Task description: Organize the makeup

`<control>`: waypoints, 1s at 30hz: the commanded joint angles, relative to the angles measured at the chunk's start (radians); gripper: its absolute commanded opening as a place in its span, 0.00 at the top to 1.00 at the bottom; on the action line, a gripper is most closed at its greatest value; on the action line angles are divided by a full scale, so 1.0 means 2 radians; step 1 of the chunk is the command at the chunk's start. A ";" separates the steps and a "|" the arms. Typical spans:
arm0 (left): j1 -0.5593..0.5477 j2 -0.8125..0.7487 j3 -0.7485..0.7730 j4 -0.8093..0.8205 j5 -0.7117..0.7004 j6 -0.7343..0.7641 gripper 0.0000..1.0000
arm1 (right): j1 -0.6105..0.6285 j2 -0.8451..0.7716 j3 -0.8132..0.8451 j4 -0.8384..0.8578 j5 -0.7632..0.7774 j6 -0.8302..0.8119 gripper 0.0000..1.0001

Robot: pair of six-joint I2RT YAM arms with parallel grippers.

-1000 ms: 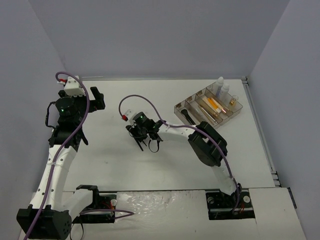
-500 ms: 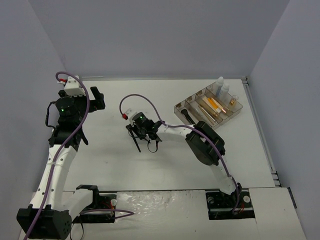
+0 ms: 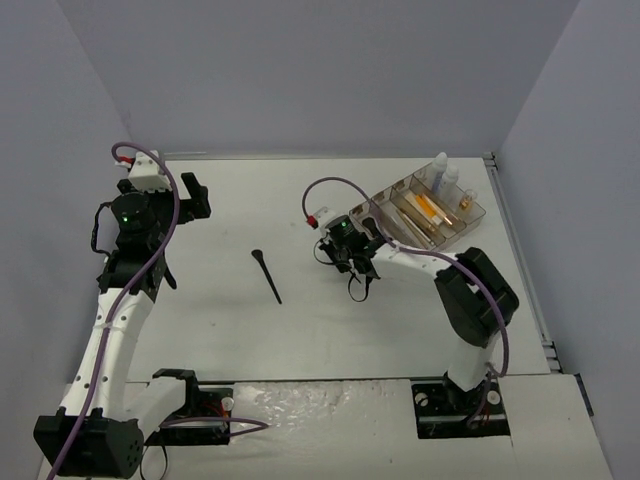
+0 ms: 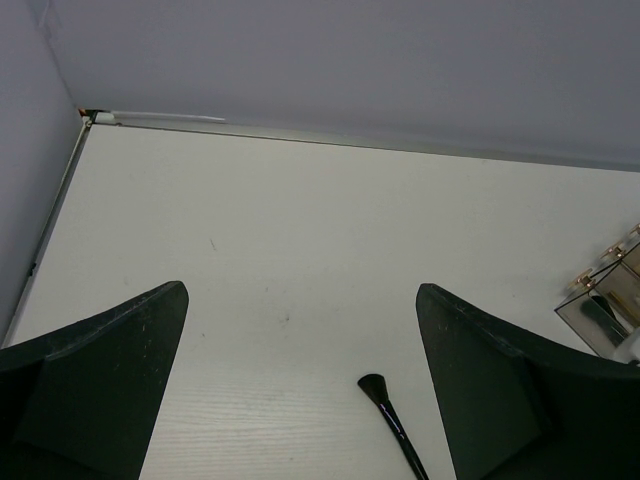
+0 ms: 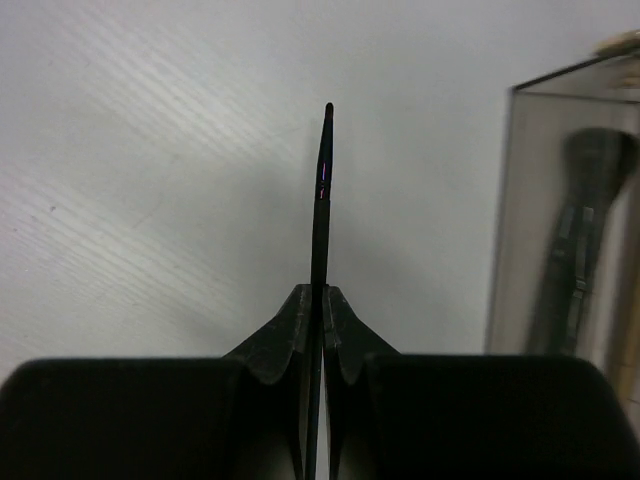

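Setting: a white counter (image 3: 200, 330) closed in by plain grey-blue walls.

Item, nearest: loose black brush (image 3: 266, 276), flared head away from the arms. It lies flat on the bare counter between the two arms, well apart from everything else and touched by nothing.

Item: right jaws, closed on a slim black stick (image 5: 320, 200). The wrist view shows it pinched upright between the fingertips (image 5: 345, 335), its pointed end sticking out ahead. It hangs above the counter, just beside the near-left corner of the tray.

Item: left jaws, spread wide and gripping nothing, raised over the far-left part of the counter.

Item, farthest: clear smoky tray (image 3: 357, 212), set askew at the far right. Its slots hold a black brush (image 5: 575, 250), an orange tube (image 3: 430, 208) and thin tan sticks (image 3: 410, 215). Two white bottles (image 3: 441, 172) stand at its far end.

Step, as judged: carrying the slim black stick to the tray.

Next move, as judged: bring the stick over the slot with the black brush, lay it in line with the divider, then release. The loose black brush remains to be fetched.
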 commanded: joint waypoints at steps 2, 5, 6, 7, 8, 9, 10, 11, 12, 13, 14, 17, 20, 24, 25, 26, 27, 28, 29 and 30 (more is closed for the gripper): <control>0.004 -0.004 0.015 0.036 0.003 0.004 0.03 | -0.055 -0.137 -0.019 -0.021 0.019 -0.053 1.00; 0.004 -0.007 0.017 0.034 -0.001 0.011 0.03 | -0.092 -0.162 -0.025 -0.031 0.014 -0.068 1.00; 0.004 -0.008 0.016 0.034 -0.002 0.015 0.03 | -0.102 -0.166 -0.025 -0.033 0.011 -0.071 1.00; 0.004 -0.009 0.016 0.034 -0.004 0.018 0.03 | -0.111 -0.168 -0.024 -0.035 0.008 -0.074 1.00; 0.004 -0.010 0.016 0.033 -0.005 0.021 0.03 | -0.120 -0.167 -0.023 -0.035 0.005 -0.075 1.00; 0.004 -0.010 0.017 0.032 -0.007 0.023 0.03 | -0.129 -0.167 -0.022 -0.036 0.001 -0.075 1.00; 0.004 -0.010 0.017 0.032 -0.009 0.025 0.03 | -0.137 -0.165 -0.019 -0.035 -0.002 -0.077 1.00; 0.004 -0.010 0.017 0.032 -0.009 0.026 0.03 | -0.141 -0.160 -0.018 -0.035 -0.004 -0.078 1.00; 0.004 -0.009 0.016 0.032 -0.009 0.026 0.03 | -0.146 -0.155 -0.016 -0.035 -0.007 -0.080 1.00; 0.005 -0.009 0.016 0.032 -0.008 0.027 0.03 | -0.153 -0.146 -0.013 -0.035 -0.020 -0.083 1.00; 0.005 -0.009 0.016 0.032 -0.008 0.027 0.03 | -0.161 -0.136 -0.009 -0.035 -0.035 -0.086 1.00; 0.004 -0.008 0.017 0.032 -0.006 0.027 0.03 | -0.167 -0.120 -0.005 -0.030 -0.035 -0.100 1.00; 0.004 -0.008 0.017 0.032 -0.007 0.027 0.03 | -0.171 -0.107 -0.001 -0.023 -0.050 -0.110 0.99; 0.004 -0.007 0.017 0.032 -0.005 0.026 0.03 | -0.172 -0.102 0.009 -0.022 -0.051 -0.110 0.79; 0.004 -0.006 0.017 0.032 -0.003 0.025 0.03 | -0.171 -0.104 0.011 -0.022 -0.052 -0.106 0.70; 0.004 -0.006 0.017 0.032 -0.003 0.024 0.03 | -0.170 -0.105 0.014 -0.022 -0.054 -0.099 0.67; 0.005 -0.007 0.018 0.032 -0.003 0.024 0.03 | -0.168 -0.107 0.016 -0.022 -0.057 -0.090 0.62; 0.005 -0.007 0.018 0.032 -0.002 0.023 0.03 | -0.165 -0.109 0.018 -0.022 -0.061 -0.079 0.58; 0.005 -0.007 0.019 0.032 0.000 0.022 0.03 | -0.162 -0.111 0.019 -0.021 -0.065 -0.067 0.53; 0.005 -0.008 0.019 0.032 0.001 0.021 0.03 | -0.151 -0.111 0.020 -0.020 -0.063 -0.057 0.50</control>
